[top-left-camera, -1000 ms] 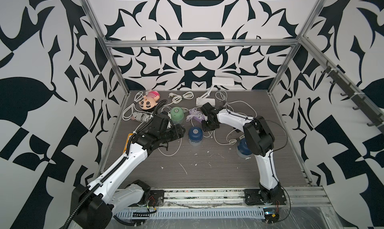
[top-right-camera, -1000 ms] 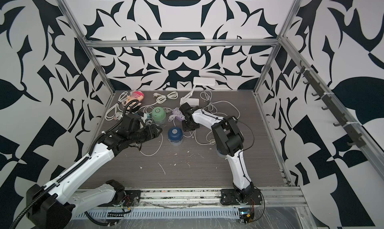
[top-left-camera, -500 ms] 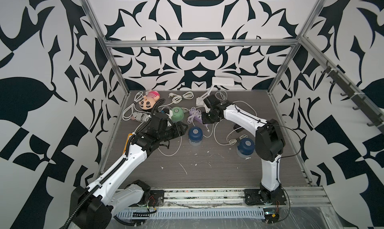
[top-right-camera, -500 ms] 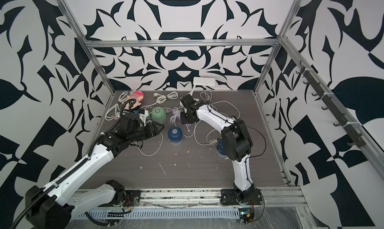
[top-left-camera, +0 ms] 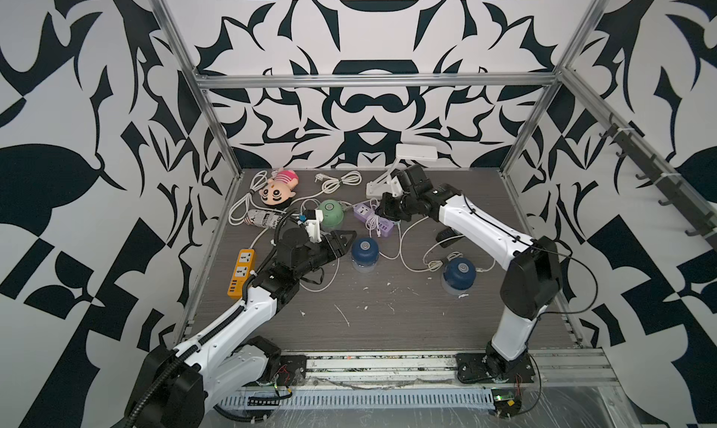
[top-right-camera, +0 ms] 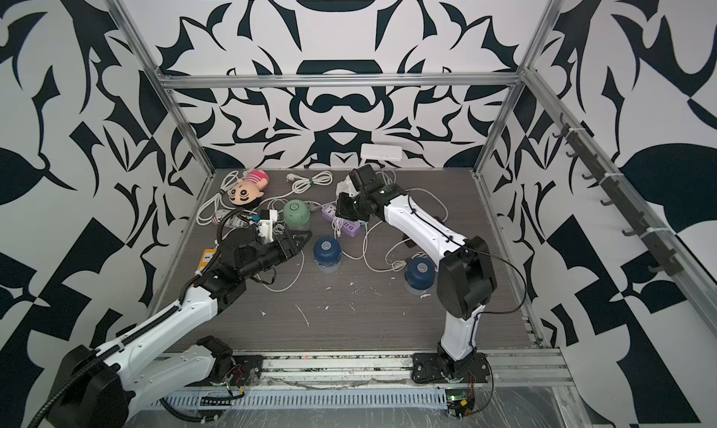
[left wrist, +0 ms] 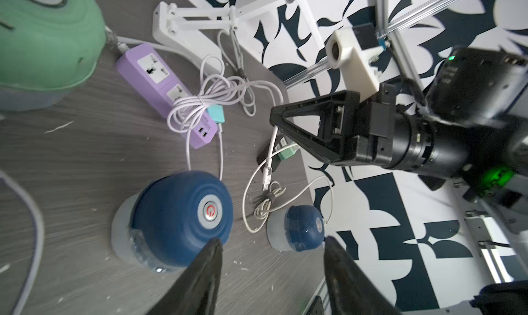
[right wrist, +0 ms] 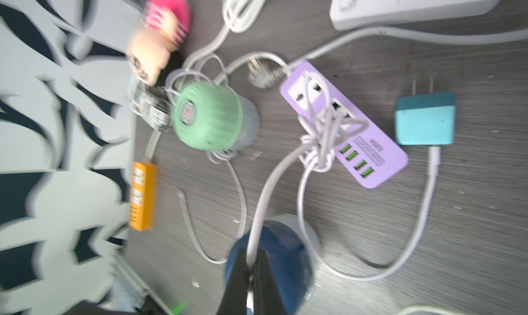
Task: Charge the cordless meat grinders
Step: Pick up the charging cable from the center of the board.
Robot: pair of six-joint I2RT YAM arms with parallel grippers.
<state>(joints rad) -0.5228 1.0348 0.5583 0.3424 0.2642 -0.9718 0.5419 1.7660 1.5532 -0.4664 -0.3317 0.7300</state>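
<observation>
The left claw point(left wrist: 271, 242) holds its jaws parted, empty — a navy grinder point(left wrist: 177, 216) just beside one fingertip, the second navy grinder point(left wrist: 297, 230) a little beyond. The right claw point(right wrist: 253, 255) pinches a white cable point(right wrist: 265, 190) (the mint grinder point(right wrist: 211, 116) sits farther ahead, apart).

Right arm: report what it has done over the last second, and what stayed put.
Its elbow swung outward toward the robot's right, uncovering the navy grinder there. The right gripper rose by the purple power strip, pinched on a white cable. The left gripper, the mint grinder and the other navy grinder kept their places.
</observation>
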